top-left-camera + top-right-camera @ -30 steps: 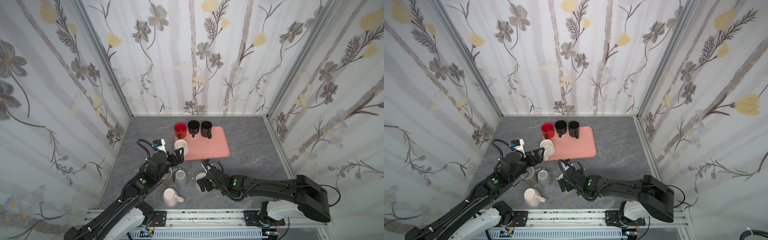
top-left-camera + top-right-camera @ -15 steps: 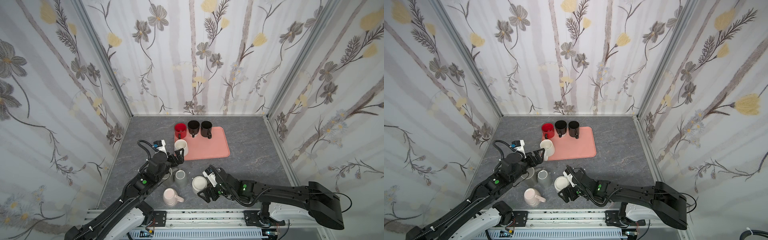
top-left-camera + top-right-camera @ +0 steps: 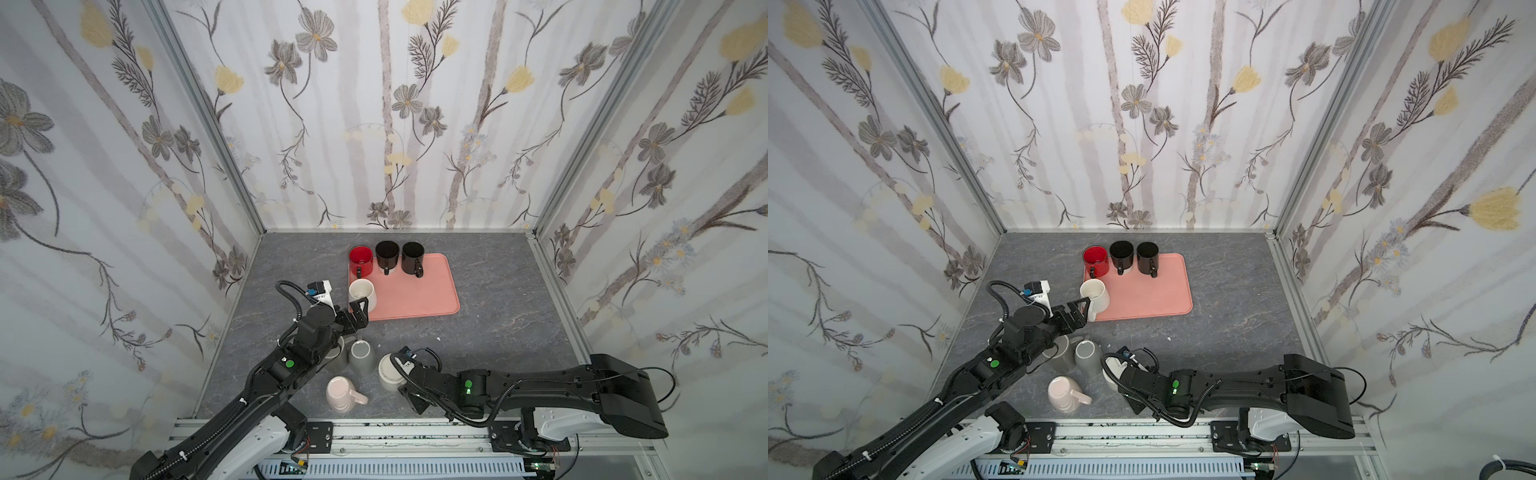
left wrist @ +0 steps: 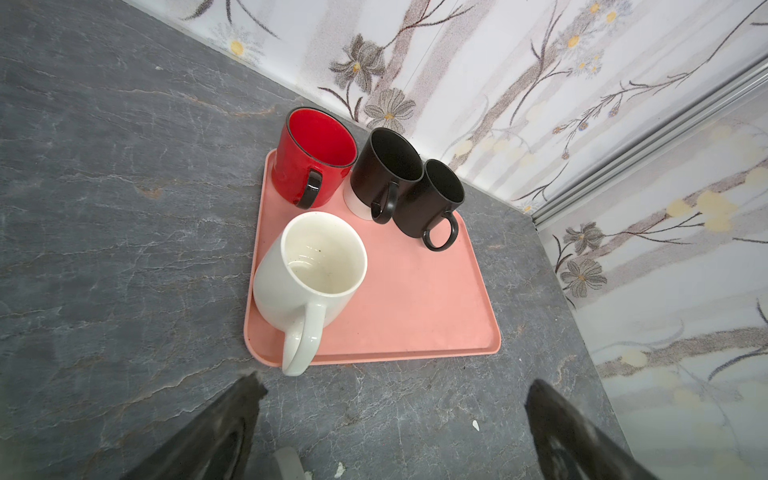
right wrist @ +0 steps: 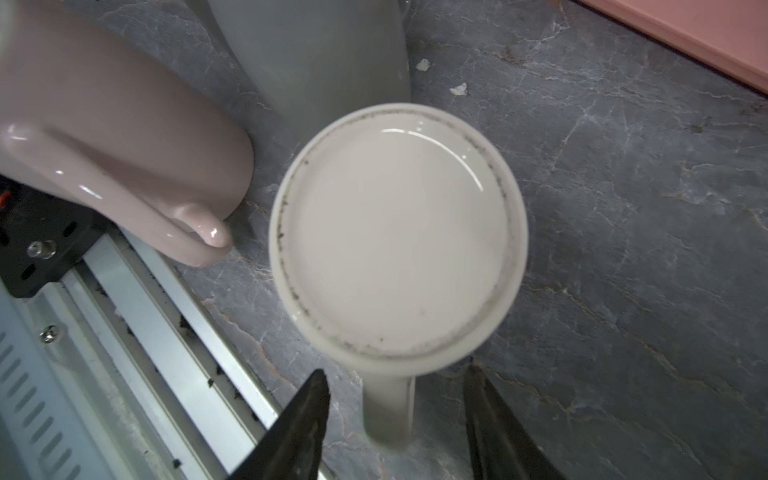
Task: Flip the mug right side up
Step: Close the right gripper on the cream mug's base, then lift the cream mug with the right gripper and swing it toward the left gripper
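A white mug point(image 5: 395, 232) stands upside down on the grey tabletop, base up, in both top views point(image 3: 388, 372) point(image 3: 1111, 370). Its handle point(image 5: 388, 411) points toward my right gripper point(image 5: 395, 372) point(image 3: 407, 374). The jaws straddle that handle with a gap on each side, so the gripper is open and touches nothing. My left gripper point(image 4: 395, 384) point(image 3: 359, 307) hovers open and empty over the table, just in front of the tray's near left corner.
A pink mug point(image 3: 340, 392) point(image 5: 116, 137) stands upside down by the front rail. Two grey mugs point(image 3: 360, 355) stand left of the white one. The pink tray point(image 3: 415, 295) holds a red mug point(image 3: 360, 259), two black mugs point(image 3: 387, 254) and an upright white mug point(image 4: 316, 270).
My right gripper has drawn back from over the upside-down mug to its right side, and its jaws have narrowed around the handle. The left arm has stayed still.
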`<state>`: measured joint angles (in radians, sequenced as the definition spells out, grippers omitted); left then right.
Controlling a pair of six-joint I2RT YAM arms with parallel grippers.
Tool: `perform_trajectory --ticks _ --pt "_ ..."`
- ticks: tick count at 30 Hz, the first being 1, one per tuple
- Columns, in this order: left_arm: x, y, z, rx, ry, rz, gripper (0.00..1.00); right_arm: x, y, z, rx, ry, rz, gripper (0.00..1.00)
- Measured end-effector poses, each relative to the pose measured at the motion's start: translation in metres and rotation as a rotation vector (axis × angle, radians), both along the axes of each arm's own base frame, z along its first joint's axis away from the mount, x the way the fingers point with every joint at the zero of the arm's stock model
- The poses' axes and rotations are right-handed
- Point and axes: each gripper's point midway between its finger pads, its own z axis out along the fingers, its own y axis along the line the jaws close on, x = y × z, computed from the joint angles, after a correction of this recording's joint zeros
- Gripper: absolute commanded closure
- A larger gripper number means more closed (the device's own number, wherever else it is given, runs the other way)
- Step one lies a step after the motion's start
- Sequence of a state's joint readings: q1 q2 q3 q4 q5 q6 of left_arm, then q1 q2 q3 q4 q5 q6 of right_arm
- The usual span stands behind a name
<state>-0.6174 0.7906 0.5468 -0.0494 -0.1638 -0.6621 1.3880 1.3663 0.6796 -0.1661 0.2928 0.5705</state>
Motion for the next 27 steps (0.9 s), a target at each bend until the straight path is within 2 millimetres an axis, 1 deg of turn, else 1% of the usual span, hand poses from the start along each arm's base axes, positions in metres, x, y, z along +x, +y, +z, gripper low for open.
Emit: perform_trajectory --ticks 10,14,22,24,27 --pt "0.000 0.000 0.000 0.000 -0.001 0.000 0.00 0.007 0.003 -0.006 -0.038 -0.042 -0.004 0.65" --pt "0.000 -0.001 0.000 0.000 0.001 -0.003 0.00 0.008 0.003 -0.009 -0.051 -0.046 -0.002 0.72" --pt "0.000 -0.002 -0.002 0.001 0.007 -0.010 0.00 0.009 0.006 -0.010 -0.057 -0.056 0.007 0.91" --pt "0.000 -0.003 -0.002 0.000 0.008 -0.013 0.00 0.009 0.006 -0.009 -0.056 -0.058 0.009 1.00" --pt "-0.001 -0.006 0.000 -0.010 0.005 -0.027 0.00 0.009 0.004 -0.007 -0.050 -0.060 0.008 1.00"
